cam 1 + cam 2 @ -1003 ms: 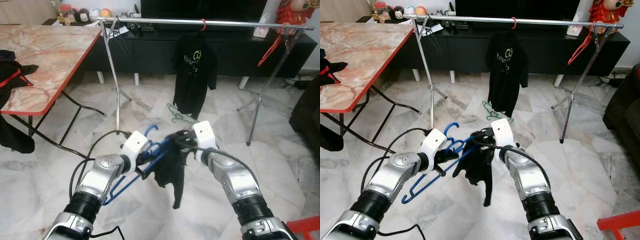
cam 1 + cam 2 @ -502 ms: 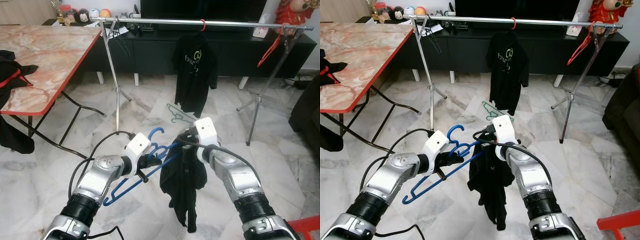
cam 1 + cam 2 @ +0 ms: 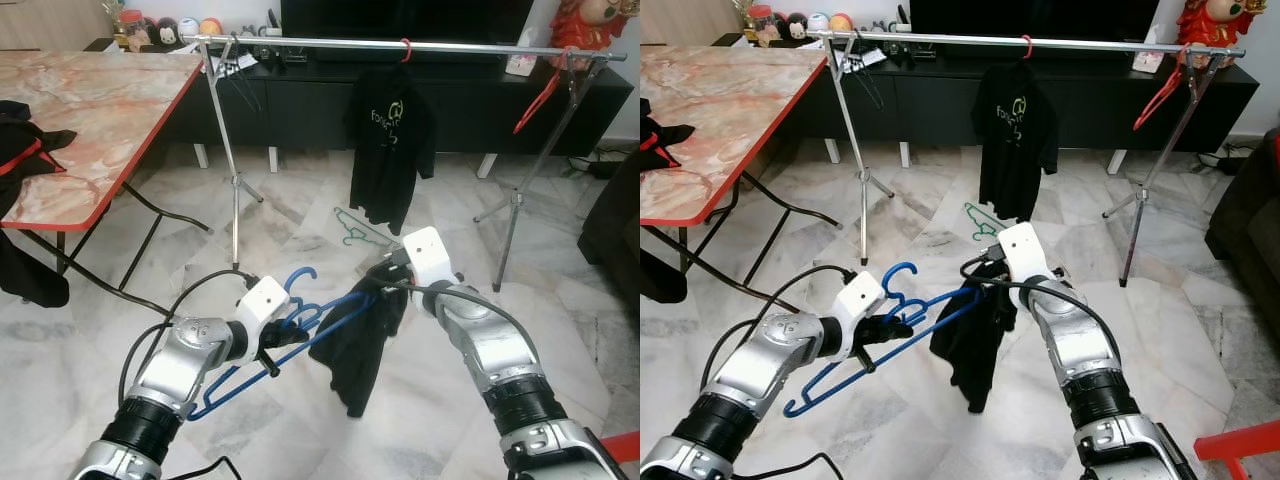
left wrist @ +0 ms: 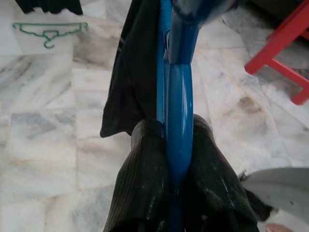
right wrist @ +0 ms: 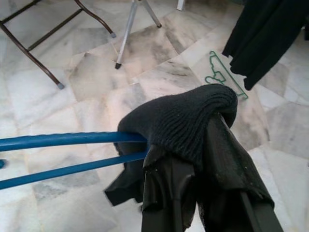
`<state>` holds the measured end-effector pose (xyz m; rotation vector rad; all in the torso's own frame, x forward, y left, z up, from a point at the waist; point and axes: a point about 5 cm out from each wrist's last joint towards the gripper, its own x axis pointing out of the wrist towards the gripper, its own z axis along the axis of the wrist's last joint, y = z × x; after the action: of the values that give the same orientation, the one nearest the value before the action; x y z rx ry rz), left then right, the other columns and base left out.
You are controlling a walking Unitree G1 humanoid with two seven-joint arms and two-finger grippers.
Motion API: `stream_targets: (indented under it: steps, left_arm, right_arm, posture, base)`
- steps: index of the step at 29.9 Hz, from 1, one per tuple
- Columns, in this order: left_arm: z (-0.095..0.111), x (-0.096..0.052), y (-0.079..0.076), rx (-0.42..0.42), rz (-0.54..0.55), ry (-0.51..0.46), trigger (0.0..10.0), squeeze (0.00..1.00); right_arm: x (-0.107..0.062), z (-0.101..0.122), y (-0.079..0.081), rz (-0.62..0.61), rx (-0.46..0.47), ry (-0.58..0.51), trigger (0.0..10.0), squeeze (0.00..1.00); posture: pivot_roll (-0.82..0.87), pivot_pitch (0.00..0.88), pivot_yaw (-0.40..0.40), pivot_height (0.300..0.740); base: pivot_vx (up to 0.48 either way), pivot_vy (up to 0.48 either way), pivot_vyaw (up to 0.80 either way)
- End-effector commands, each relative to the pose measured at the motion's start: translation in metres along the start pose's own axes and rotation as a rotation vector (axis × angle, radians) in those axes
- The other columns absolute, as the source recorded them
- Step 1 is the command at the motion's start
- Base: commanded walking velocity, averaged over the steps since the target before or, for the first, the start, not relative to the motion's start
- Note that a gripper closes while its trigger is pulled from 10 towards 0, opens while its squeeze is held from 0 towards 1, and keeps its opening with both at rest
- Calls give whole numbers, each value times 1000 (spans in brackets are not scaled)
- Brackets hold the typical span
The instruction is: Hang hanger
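Observation:
My left gripper [image 3: 290, 332] is shut on a blue hanger [image 3: 335, 315] close to its hook, holding it low in front of me, tilted up toward the right. In the left wrist view its fingers [image 4: 140, 193] clamp the blue bar [image 4: 178, 96]. A black garment [image 3: 362, 345] hangs from the hanger's raised right end. My right gripper [image 3: 385, 283] is shut on the top of that garment at the hanger's tip; its fingers [image 5: 164, 193] pinch the black knit cloth [image 5: 188, 116]. The silver clothes rail [image 3: 300, 42] stands ahead.
On the rail hang a black T-shirt [image 3: 392, 140] on a red hanger, black hangers [image 3: 235, 75] at its left end and a red hanger [image 3: 540, 100] at its right. A green hanger [image 3: 352, 228] lies on the marble floor. A red-edged table [image 3: 90, 110] stands left.
The right gripper has moved up and to the right, drawing the black garment higher along the hanger's arm. The left gripper with the hanger has shifted slightly left.

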<state>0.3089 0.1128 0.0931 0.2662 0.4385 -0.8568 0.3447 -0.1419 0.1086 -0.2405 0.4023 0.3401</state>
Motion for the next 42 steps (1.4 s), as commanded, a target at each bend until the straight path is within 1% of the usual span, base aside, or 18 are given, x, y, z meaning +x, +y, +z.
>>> stream_targets:
  steps: [1, 2, 3, 8, 11, 12, 13, 15, 17, 19, 20, 24, 26, 31, 32, 36, 39, 42]
  left_arm:
    - [5, 1, 6, 22, 44, -7, 10000, 0]
    - [6, 3, 8, 26, 74, -7, 10000, 0]
    - [7, 6, 13, 25, 138, 3, 10000, 0]
    - [10, 8, 16, -3, 174, -10, 10000, 0]
    - [11, 9, 14, 5, 141, -18, 10000, 0]
    - [11, 9, 10, 3, 100, -22, 10000, 0]
    - [11, 9, 10, 3, 100, -22, 10000, 0]
    - [10, 8, 1, 22, 9, -25, 10000, 0]
    - [8, 7, -2, 30, -22, -18, 10000, 0]
    - [7, 5, -2, 32, -29, -14, 10000, 0]
    - [5, 4, -2, 33, -37, -10, 10000, 0]
    - [3, 0, 0, 37, -47, -6, 10000, 0]
    - [3, -1, 1, 41, -54, -7, 10000, 0]
    - [4, -1, 1, 48, -57, -11, 10000, 0]
    - [5, -1, 0, 47, -67, -18, 10000, 0]
    - [6, 0, -3, 46, -77, -26, 10000, 0]
    - [7, 3, -5, 44, -79, -30, 10000, 0]
    - [7, 4, -5, 45, -72, -26, 10000, 0]
  right_arm:
    - [0, 13, 1, 11, -3, -47, 10000, 0]
    - [0, 13, 2, 14, 0, -48, 10000, 0]
    - [0, 13, 4, 18, 7, -50, 10000, 0]
    - [-1, 15, 7, 32, 19, -59, 10000, 0]
    - [-2, 18, 9, 49, 12, -71, 10000, 0]
    - [-3, 20, 9, 60, 0, -87, 10000, 0]
    - [-3, 20, 9, 60, 0, -87, 10000, 0]
    - [-4, 22, 7, 57, -32, -97, 10000, 0]
    - [-3, 20, 4, 39, -56, -88, 10000, 0]
    - [-3, 18, 1, 25, -76, -76, 10000, 0]
    - [-2, 17, -3, 8, -104, -62, 10000, 0]
    - [-1, 19, -8, -3, -111, -64, 10000, 0]
    - [-1, 21, -9, -6, -131, -64, 10000, 0]
    - [0, 24, -9, 1, -141, -69, 10000, 0]
    - [1, 26, -6, 29, -154, -72, 10000, 0]
    - [1, 26, -1, 63, -168, -75, 10000, 0]
    - [0, 27, 7, 119, -184, -81, 10000, 0]
    - [-2, 29, 10, 146, -195, -86, 10000, 0]
  posture:
    - [-20, 38, -46, 740]
    - [-21, 38, -45, 740]
    - [-21, 38, -45, 740]
    - [-25, 40, -44, 740]
    - [-25, 41, -43, 740]
    - [-26, 42, -42, 740]
    - [-26, 42, -42, 740]
    - [-26, 42, -42, 740]
    - [-26, 42, -42, 740]
    - [-26, 42, -42, 740]
    - [-23, 45, -42, 740]
    - [-24, 45, -41, 740]
    - [-24, 45, -42, 740]
    - [-22, 45, -44, 740]
    - [-21, 45, -46, 740]
    - [-23, 45, -47, 740]
    - [-22, 45, -47, 740]
    - [-26, 46, -46, 740]
  base:
    - [0, 0, 0]
    - [0, 0, 0]
    - [0, 0, 0]
    - [0, 0, 0]
    - [0, 0, 0]
    - [0, 0, 0]
    - [0, 0, 0]
    - [0, 0, 0]
    - [0, 0, 0]
    - [0, 0, 0]
    - [0, 0, 0]
    - [0, 0, 0]
    - [0, 0, 0]
    - [0, 0, 0]
    - [0, 0, 0]
    - [0, 0, 0]
    - [0, 0, 0]
    - [0, 0, 0]
